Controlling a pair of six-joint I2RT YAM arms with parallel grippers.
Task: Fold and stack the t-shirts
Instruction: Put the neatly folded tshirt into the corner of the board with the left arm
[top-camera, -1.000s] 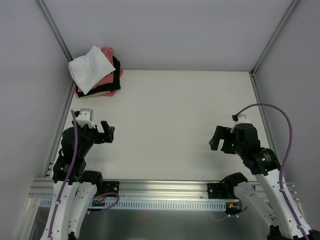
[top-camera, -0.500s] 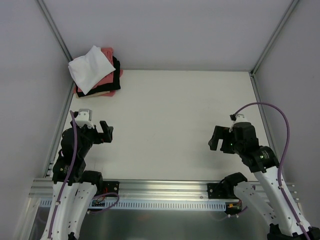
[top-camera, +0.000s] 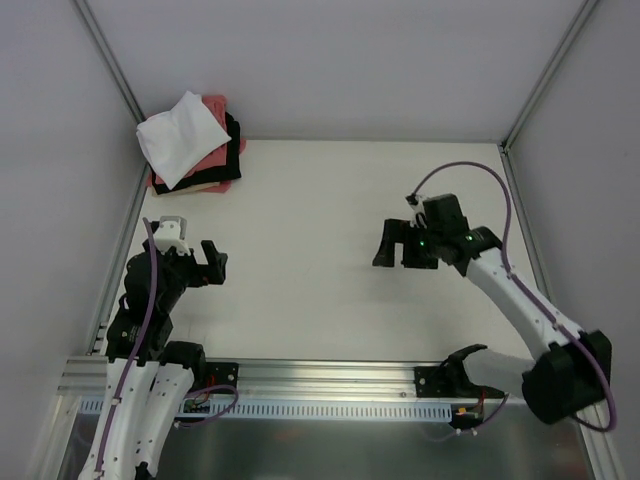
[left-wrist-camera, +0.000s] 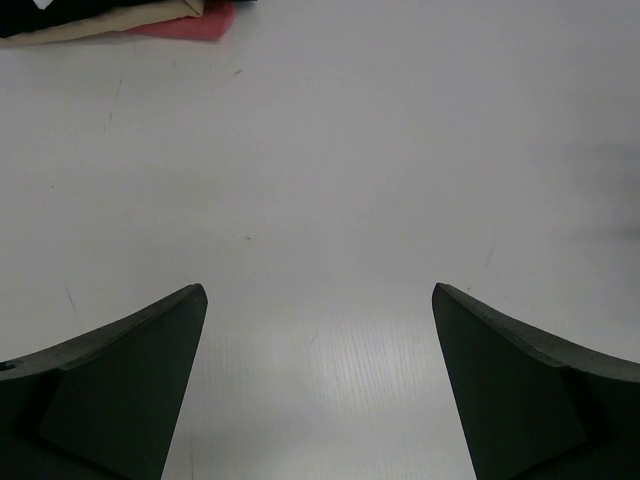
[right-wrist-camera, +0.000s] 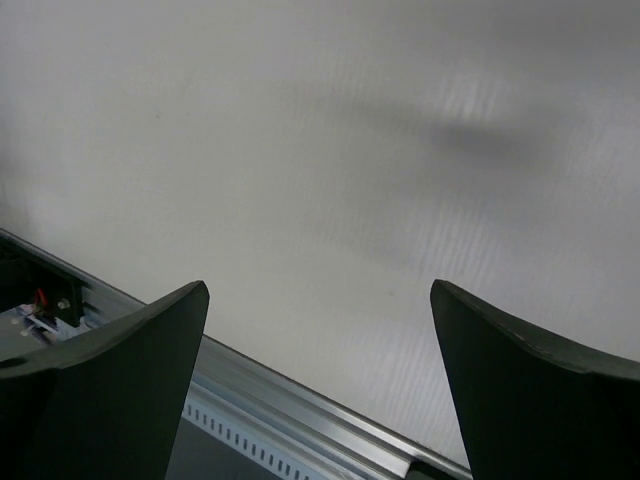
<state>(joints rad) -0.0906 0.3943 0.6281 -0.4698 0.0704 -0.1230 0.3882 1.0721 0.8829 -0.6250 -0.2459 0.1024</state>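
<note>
Your t-shirts (top-camera: 195, 150) are piled in the far-left corner of the table (top-camera: 330, 200), tight against the left frame post (top-camera: 105, 60). On top is the white shirt (top-camera: 180, 135), folded and turned diamond-wise: one corner aims at the back wall, the opposite one back toward the left arm, a third reaches out to the post. Folded, it's close to square, so I can't call a long axis. It lies skewed across the layers under it. The salmon-pink shirt (top-camera: 208, 160) peeks out on the near-right side, the black shirt (top-camera: 233, 140) shows along the right edge, and the cream shirt (top-camera: 200, 187) is a thin strip at the near edge.

Your left gripper (top-camera: 214, 264) hangs well above the left side of the table, fingers spread wide, nothing between them, and its wrist camera catches the pile's near edge at the top of the frame. Your right gripper (top-camera: 394, 256) is out over the right-centre, pointing left, jaws also wide apart and empty, well clear of the pile.

Room to move: bare white surface across the middle and the whole right side. Boundaries are the near rail (top-camera: 330, 375), the right frame post (top-camera: 550, 70) and the back edge.
</note>
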